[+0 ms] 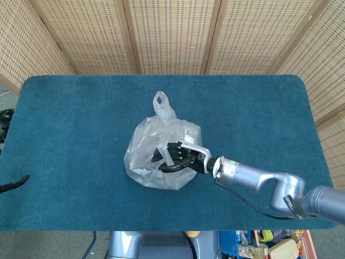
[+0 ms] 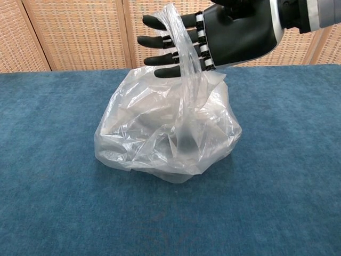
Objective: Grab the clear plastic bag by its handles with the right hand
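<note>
A blue-carpeted table [image 1: 70, 118] fronts woven wicker screens [image 1: 172, 32]; the right hand [image 2: 213, 37], fingers spread, hooks the crinkled clear bag's handle.

Looks like a robot test/demo setup in a lab or studio, not a home. Evidence: desk w/ dark teal carpet-like cover [image 1: 81, 118] and rounded corners, boxed in by tan woven-rattan folding screen panels [image 1: 172, 32] w/ wooden frames; below the desk's near edge, a cluttered blue crate of packaged goods [image 1: 253, 245].
</note>
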`<state>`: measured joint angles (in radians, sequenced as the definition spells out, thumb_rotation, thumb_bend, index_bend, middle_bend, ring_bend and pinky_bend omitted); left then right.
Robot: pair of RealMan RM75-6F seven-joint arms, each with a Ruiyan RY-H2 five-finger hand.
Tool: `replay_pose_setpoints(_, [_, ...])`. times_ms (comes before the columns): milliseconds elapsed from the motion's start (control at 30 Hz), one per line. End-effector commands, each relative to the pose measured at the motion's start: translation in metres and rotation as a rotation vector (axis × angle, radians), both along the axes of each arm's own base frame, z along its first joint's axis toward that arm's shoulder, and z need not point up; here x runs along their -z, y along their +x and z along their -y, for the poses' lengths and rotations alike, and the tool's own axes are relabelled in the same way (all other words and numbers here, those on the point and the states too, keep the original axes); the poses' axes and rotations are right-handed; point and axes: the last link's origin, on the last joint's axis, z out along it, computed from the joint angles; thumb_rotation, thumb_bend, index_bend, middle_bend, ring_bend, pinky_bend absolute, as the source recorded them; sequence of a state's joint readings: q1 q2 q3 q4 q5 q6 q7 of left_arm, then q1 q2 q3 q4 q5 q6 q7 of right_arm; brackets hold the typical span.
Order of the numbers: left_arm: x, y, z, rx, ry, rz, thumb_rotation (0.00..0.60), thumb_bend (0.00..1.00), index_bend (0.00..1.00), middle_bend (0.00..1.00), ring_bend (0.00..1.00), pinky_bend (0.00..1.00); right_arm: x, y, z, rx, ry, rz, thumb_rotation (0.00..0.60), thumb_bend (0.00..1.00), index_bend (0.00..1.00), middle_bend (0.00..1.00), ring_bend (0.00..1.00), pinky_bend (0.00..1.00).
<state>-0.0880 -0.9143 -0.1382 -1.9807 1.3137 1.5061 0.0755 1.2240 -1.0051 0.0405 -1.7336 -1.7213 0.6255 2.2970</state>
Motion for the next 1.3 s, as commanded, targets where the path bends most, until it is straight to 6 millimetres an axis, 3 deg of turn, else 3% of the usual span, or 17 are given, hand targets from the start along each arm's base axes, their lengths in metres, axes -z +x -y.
replay_pose_setpoints(33, [0.0,0.0,0.0,0.0,0.0,0.0,0.6,0.06,0.0,0.0,0.0,0.0,-0.004,0.003,0.005,-0.004,0.009,0.009,0.6,0.0,0.4,0.49,0.37,0.42])
replay_pose_setpoints(233, [0.0,0.0,-0.001,-0.004,0.0,-0.001,0.6,0.06,0.0,0.0,0.0,0.0,-0.01,0.005,0.006,-0.027,0.033,0.008,0.6,0.0,0.46,0.56,0.46,0.54])
replay_pose_setpoints(500, [0.004,0.001,-0.004,-0.002,-0.011,-0.007,0.6,0.06,0.0,0.0,0.0,0.0,-0.02,0.002,0.008,-0.039,0.032,-0.005,0.6,0.0,0.5,0.6,0.48,0.54])
replay_pose_setpoints(667, [0.008,0.006,-0.018,0.038,-0.027,-0.001,0.6,0.06,0.0,0.0,0.0,0.0,-0.025,-0.003,0.01,-0.037,0.023,-0.027,0.6,0.0,0.5,0.6,0.49,0.54])
replay_pose_setpoints(867, [0.004,0.022,-0.055,0.123,-0.052,-0.001,0.6,0.06,0.0,0.0,0.0,0.0,-0.028,-0.006,0.014,-0.026,0.011,-0.035,0.6,0.0,0.5,0.6,0.49,0.54])
replay_pose_setpoints(1000, [0.0,0.044,-0.097,0.267,-0.074,-0.036,0.6,0.06,0.0,0.0,0.0,0.0,-0.031,-0.007,0.016,-0.024,0.0,-0.033,0.6,0.0,0.5,0.6,0.48,0.54])
replay_pose_setpoints(1300, [0.015,0.086,-0.167,0.536,-0.144,-0.178,0.6,0.12,0.0,0.0,0.0,0.0,-0.035,-0.005,0.019,-0.036,-0.016,-0.043,0.6,0.0,0.5,0.6,0.48,0.54])
